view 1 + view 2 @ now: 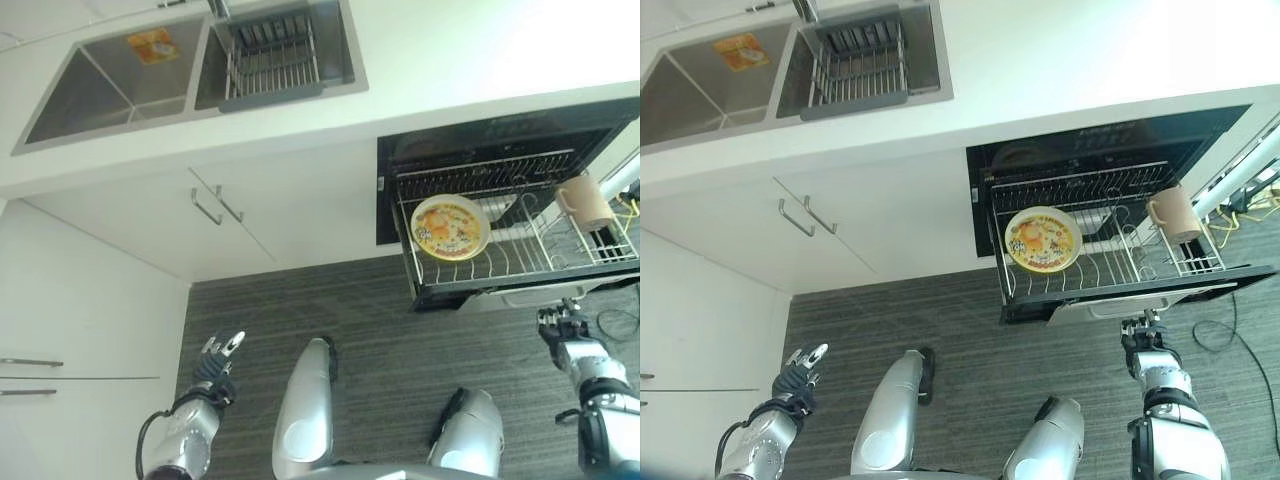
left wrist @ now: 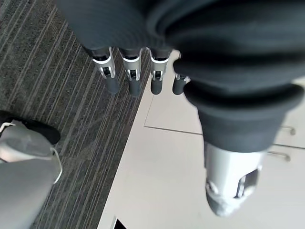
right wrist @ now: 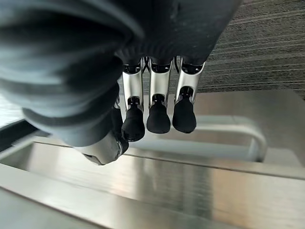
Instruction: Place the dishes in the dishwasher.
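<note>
A dishwasher (image 1: 400, 170) built in under the white counter (image 1: 450, 60) stands open, its wire rack (image 1: 520, 250) pulled out and already carrying a patterned plate (image 1: 450, 228) and a beige mug (image 1: 585, 203). The right hand (image 1: 562, 322), fingers closed and holding nothing, hovers just before the steel door handle (image 3: 238, 129); the left hand (image 1: 222, 352) hangs empty. Loading looks finished, and closing likely calls for a push on the rack.

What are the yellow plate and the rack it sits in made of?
The yellow plate looks like glazed ceramic or maybe plastic: smooth, with a printed pattern. The rack seems to be thin metal wire, pale and shiny.
</note>
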